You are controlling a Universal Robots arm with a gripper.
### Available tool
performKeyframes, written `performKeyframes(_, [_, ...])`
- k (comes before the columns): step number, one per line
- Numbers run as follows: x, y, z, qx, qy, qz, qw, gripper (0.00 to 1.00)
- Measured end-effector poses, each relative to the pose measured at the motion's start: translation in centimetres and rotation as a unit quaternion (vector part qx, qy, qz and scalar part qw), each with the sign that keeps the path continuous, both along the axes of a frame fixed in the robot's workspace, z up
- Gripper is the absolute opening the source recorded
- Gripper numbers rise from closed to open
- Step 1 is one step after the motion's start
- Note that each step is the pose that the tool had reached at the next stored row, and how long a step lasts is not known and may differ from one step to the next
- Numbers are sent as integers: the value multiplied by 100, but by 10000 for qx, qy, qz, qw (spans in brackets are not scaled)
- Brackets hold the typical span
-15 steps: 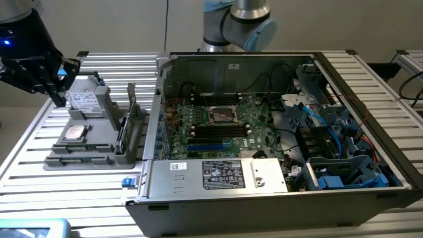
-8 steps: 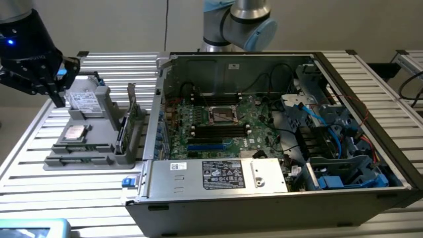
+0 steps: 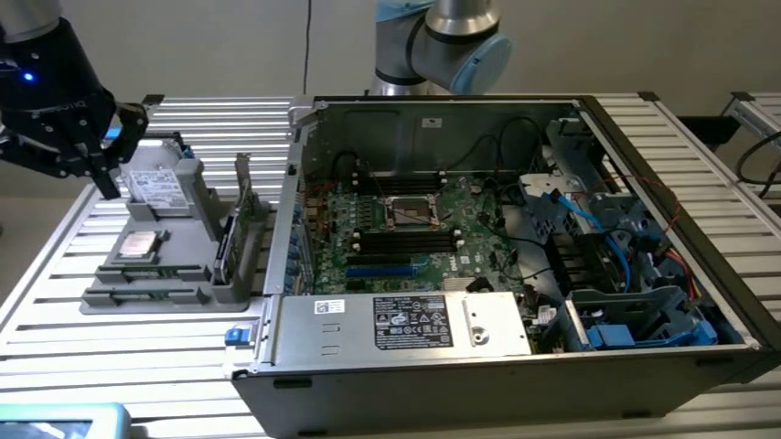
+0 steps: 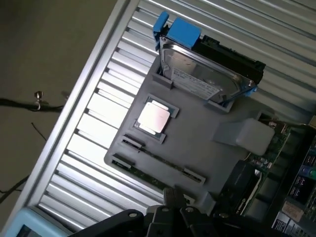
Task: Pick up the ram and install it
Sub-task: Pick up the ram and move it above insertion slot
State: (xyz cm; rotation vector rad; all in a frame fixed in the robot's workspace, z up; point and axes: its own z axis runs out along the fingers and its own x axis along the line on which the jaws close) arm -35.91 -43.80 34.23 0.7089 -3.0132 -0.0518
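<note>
The ram (image 3: 146,273) is a thin green stick standing on edge in a slot along the near side of a grey fixture tray (image 3: 183,302). A second similar stick (image 3: 137,294) sits in the slot beside it. In the wrist view the ram (image 4: 160,159) and its neighbour (image 4: 143,176) run across the tray (image 4: 197,148). My black gripper (image 3: 110,183) hangs above the tray's far corner at the exterior view's left, beside the hard drive. Its fingers (image 4: 170,197) are shut, hold nothing and are well clear of the ram.
The tray also carries a hard drive (image 4: 207,74) in a blue caddy, a CPU (image 4: 154,118) and an upright green expansion card (image 3: 244,210). An open computer case (image 3: 513,357) with its motherboard (image 3: 403,238) and black memory slots (image 3: 403,242) lies at the exterior view's right on the slatted aluminium table (image 3: 73,274).
</note>
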Motion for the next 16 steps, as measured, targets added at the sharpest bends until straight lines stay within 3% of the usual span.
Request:
performKeyframes(4, [0,0,-2,0,0,367,9993,11])
performKeyframes(8, [0,0,-4,0,0,726,9974,11])
performKeyframes(12, [0,0,-11,-1,1,1090,9940,11])
performKeyframes(16, [0,0,-31,0,0,1450,9894,11])
